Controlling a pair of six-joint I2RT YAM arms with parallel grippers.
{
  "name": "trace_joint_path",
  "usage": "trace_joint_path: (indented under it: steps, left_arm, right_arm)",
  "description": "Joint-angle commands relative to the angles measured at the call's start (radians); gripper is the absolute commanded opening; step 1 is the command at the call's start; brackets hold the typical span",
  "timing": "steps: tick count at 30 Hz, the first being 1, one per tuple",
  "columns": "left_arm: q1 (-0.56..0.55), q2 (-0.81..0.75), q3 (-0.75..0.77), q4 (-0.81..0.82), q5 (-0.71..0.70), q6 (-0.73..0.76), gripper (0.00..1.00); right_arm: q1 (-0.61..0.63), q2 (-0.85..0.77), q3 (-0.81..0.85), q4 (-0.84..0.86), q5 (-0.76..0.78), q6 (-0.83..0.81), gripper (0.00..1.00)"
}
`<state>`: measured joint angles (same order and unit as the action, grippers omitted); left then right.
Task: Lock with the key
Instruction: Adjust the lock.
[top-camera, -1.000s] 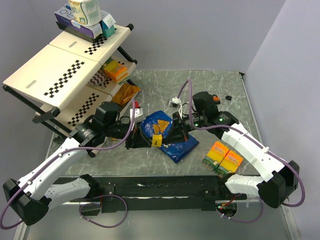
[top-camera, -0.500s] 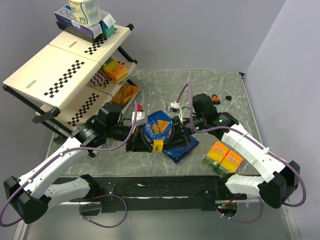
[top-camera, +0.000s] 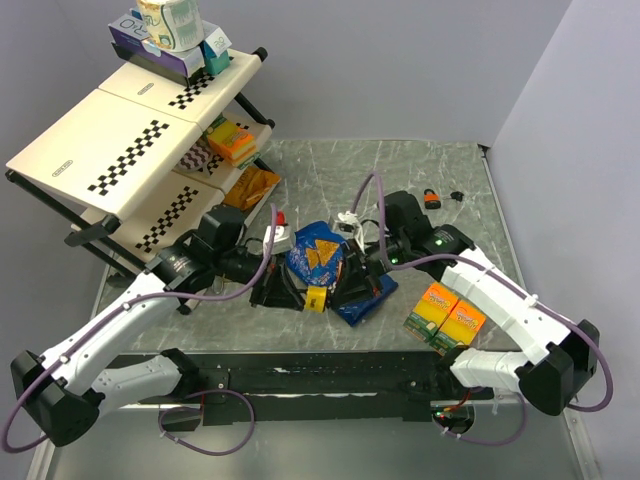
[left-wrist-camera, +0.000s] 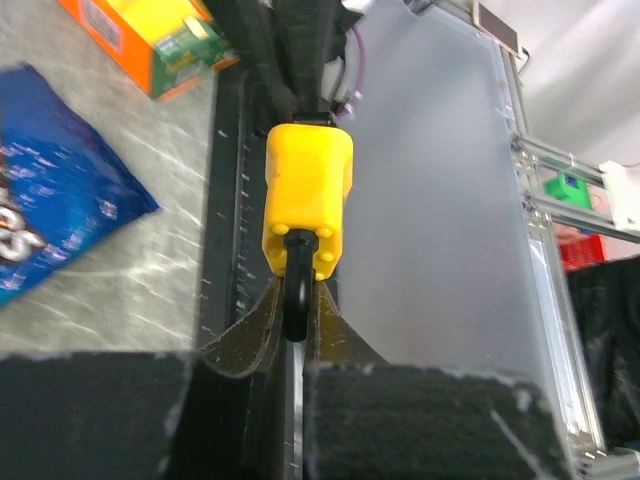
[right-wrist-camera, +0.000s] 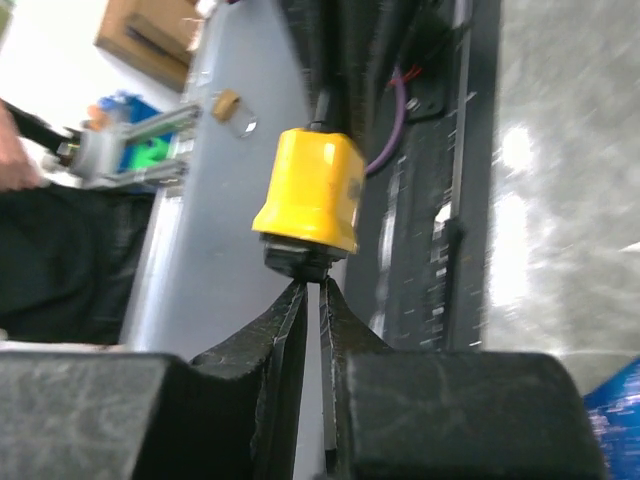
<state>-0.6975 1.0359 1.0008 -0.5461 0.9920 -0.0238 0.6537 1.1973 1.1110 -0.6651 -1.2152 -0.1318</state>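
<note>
A yellow padlock (top-camera: 316, 297) hangs in the air between my two grippers, above the table's near middle. My left gripper (top-camera: 293, 292) is shut on its black shackle (left-wrist-camera: 296, 295), and the yellow body (left-wrist-camera: 308, 195) points away from the fingers (left-wrist-camera: 245, 335). My right gripper (top-camera: 343, 285) is shut on the black head of the key (right-wrist-camera: 305, 262), which sits in the bottom of the padlock (right-wrist-camera: 312, 190). The key's blade is hidden inside the lock.
A blue chips bag (top-camera: 316, 250) lies under the grippers. Two orange boxes (top-camera: 446, 313) lie at the right. A small red padlock (top-camera: 430, 197) lies at the back right. A shelf rack (top-camera: 120, 150) with boxes stands at the left.
Both grippers have moved together toward the near edge, carrying the padlock with them. The grips on the shackle and the key have stayed the same.
</note>
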Motion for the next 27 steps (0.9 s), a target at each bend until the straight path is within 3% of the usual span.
trace_joint_path:
  steps: [1, 4, 12, 16, 27]
  left_arm:
    - [0.065, 0.026, 0.042, 0.177, 0.071, 0.113, 0.01]
    - [0.073, 0.030, 0.070, 0.101, 0.085, 0.194, 0.01]
    - [0.075, 0.024, 0.058, 0.101, 0.102, 0.194, 0.01]
    - [0.075, 0.033, 0.067, 0.084, 0.093, 0.208, 0.01]
    - [0.073, 0.042, 0.073, 0.150, 0.077, 0.144, 0.01]
  right_arm:
    - [-0.009, -0.059, 0.064, 0.113, -0.017, -0.163, 0.16]
    - [-0.040, -0.090, 0.070, 0.038, -0.007, -0.204, 0.24]
    - [-0.111, -0.131, 0.082, -0.039, 0.002, -0.242, 0.34]
    - [-0.115, -0.127, 0.113, -0.113, 0.009, -0.287, 0.52]
    - [-0.098, -0.130, 0.087, 0.013, 0.068, -0.129, 0.51]
